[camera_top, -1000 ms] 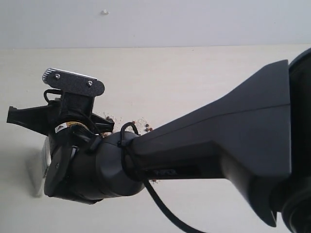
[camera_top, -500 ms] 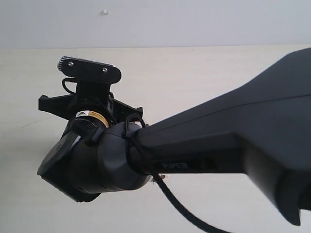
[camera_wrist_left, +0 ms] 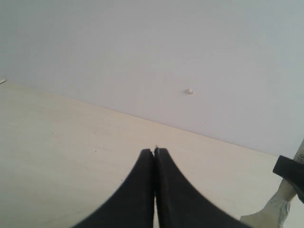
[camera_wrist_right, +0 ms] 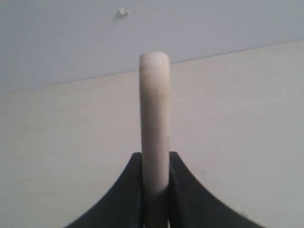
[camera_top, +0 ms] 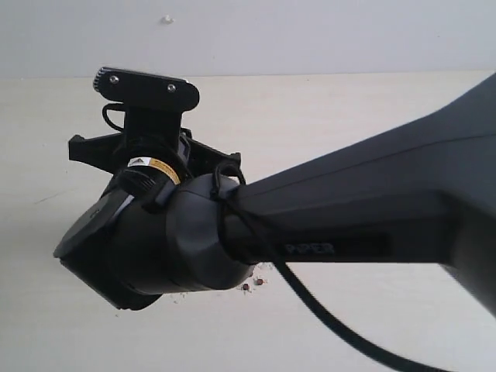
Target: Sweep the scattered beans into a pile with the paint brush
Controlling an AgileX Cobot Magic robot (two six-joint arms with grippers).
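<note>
Right gripper clamps brush handle; left gripper clenched empty; few beans lower centre of exterior view, below arm

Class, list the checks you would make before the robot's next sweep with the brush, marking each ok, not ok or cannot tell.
1. Right gripper clamps the paint brush handle: ok.
2. Left gripper shut and empty: ok.
3. Bristles touching the table: cannot tell, hidden.
4. Beans in sight: not ok, only a few show beside the right arm.
5. Pile formed: cannot tell.
</note>
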